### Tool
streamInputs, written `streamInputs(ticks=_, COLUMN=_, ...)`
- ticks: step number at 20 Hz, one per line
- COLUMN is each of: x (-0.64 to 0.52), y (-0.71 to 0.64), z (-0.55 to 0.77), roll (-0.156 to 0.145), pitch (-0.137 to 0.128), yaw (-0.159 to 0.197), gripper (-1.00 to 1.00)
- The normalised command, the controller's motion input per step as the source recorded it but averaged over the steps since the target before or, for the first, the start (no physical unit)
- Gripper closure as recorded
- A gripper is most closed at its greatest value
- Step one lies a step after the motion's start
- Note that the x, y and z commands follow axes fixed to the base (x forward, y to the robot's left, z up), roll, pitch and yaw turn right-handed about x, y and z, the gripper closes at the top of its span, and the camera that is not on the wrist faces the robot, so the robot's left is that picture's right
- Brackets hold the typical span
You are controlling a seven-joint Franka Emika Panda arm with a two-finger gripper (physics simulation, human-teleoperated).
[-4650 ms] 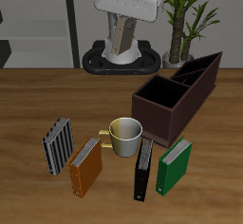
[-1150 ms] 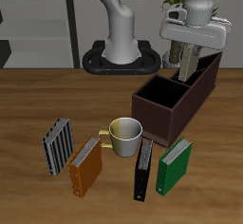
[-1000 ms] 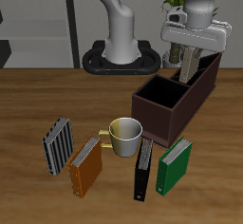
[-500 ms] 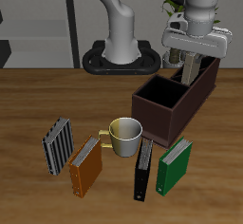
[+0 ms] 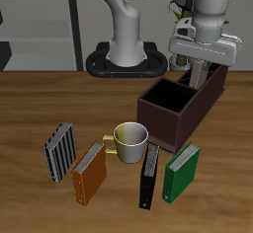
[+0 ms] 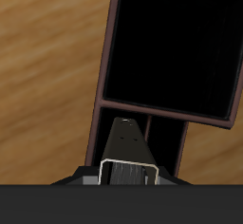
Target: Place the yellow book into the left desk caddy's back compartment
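My gripper is shut on the yellow book, a thin greyish-tan book held upright. The book's lower end dips into the narrow back compartment of the left desk caddy, a long dark brown open box. In the wrist view the book hangs from my gripper, over a narrow divided slot next to the caddy's large square section. I cannot tell whether the book touches the compartment's floor.
Nearer the table's front edge stand a cream mug, a black-and-white striped book, an orange book, a black book and a green book. The robot's base and a potted plant are behind the caddy.
My gripper with the yellow book has sunk lower over the caddy's back end, so the book reaches deeper into the compartment. Much earlier the arm stood at the back middle.
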Motion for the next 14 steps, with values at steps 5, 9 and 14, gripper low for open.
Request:
streamInputs(ticks=5, x=0.02, y=0.10, z=-0.24, roll=0.014, pitch=0.040, yaw=0.000, gripper=1.00)
streamInputs(ticks=9, x=0.09, y=0.06, z=-0.31, roll=0.016, pitch=0.054, yaw=0.000, gripper=1.00)
streamInputs(ticks=14, x=0.05, y=-0.02, z=-0.18, roll=-0.005, pitch=0.033, yaw=0.006, gripper=1.00)
